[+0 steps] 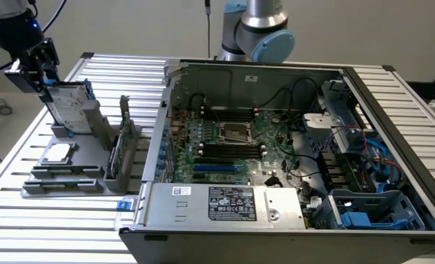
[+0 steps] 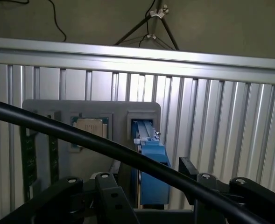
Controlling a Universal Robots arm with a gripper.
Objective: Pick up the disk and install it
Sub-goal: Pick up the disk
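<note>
The disk (image 1: 72, 110) stands on edge in the grey holder (image 1: 92, 184) at the exterior view's left: silver, white label, blue rails. My gripper (image 1: 47, 91) hangs at its upper far corner. In the wrist view the disk's blue rail (image 2: 151, 154) runs between my two black fingers (image 2: 104, 184). The jaws stand open on either side of it, with a gap showing on both sides. The disk rests in its slot.
On the holder also lie a small square silver chip (image 1: 59, 154) and an upright green card (image 1: 118, 146). The open computer case (image 1: 393, 132) sits at the exterior view's right, with blue drive bays (image 1: 364, 217) at its near corner. A black cable (image 2: 58, 130) crosses the wrist view.
</note>
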